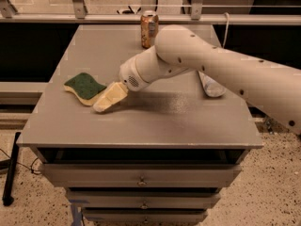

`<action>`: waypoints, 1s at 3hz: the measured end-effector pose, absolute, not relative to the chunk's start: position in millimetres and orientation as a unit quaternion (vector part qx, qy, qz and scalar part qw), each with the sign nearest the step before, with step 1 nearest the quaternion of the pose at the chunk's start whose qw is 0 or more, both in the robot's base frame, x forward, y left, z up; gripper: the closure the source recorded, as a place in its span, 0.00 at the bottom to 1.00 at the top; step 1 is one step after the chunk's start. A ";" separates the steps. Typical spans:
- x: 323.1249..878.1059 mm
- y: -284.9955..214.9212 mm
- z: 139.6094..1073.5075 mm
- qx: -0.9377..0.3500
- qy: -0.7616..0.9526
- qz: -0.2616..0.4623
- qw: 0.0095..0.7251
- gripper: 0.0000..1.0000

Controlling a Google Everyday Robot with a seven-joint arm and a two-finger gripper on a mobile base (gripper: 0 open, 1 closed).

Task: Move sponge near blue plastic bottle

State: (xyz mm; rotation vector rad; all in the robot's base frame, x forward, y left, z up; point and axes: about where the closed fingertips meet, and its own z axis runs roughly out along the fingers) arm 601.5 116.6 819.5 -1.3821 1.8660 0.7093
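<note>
The sponge (84, 87), dark green on top over pale yellow foam, lies flat on the left part of the grey table (155, 121). My gripper (107, 99), with cream-coloured fingers, hangs low over the table and sits right against the sponge's right end. The blue plastic bottle (211, 86), whitish, lies on its side at the table's right, mostly hidden behind my white arm (211, 69).
A brown drink can (149, 29) stands upright at the back middle of the table. Drawers (141, 178) sit under the table front. A railing and dark shelving run behind the table.
</note>
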 end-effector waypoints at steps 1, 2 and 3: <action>605.4 132.2 824.0 -0.515 0.718 0.304 0.356 0.00; 604.9 142.5 833.6 -0.504 0.712 0.326 0.363 0.00; 595.1 149.2 836.8 -0.504 0.707 0.330 0.369 0.00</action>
